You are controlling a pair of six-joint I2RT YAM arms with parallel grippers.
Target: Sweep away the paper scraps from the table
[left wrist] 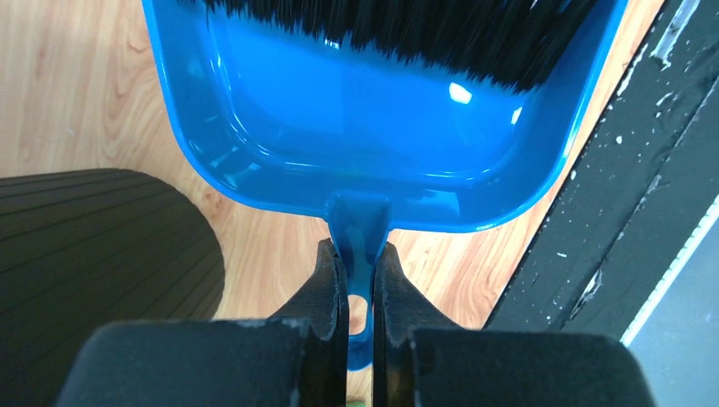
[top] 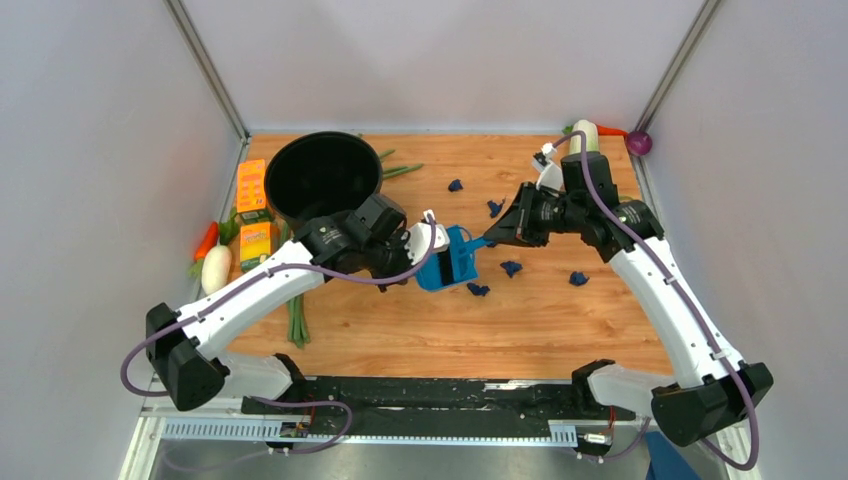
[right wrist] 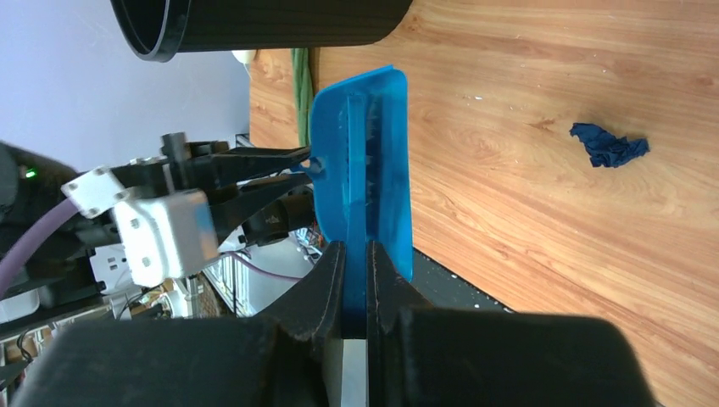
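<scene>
The task is judged barely started: five paper scraps [top: 511, 267] are counted on the bench [top: 560, 330], all outside the dustpan [left wrist: 365, 127], one just beside it, others well apart. The dustpan handle is clamped by the left end effector [left wrist: 360, 253], the brush [right wrist: 363, 161] by the right end effector [right wrist: 356, 254]. Only in the left wrist view is the pan interior seen, bristles in it, no scrap visible; the scraps' spread is shown only from above.

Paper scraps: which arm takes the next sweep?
Right, likely. The right gripper is shut on the brush, and the paper scraps lie on its side of the dustpan, which the left gripper holds.
</scene>
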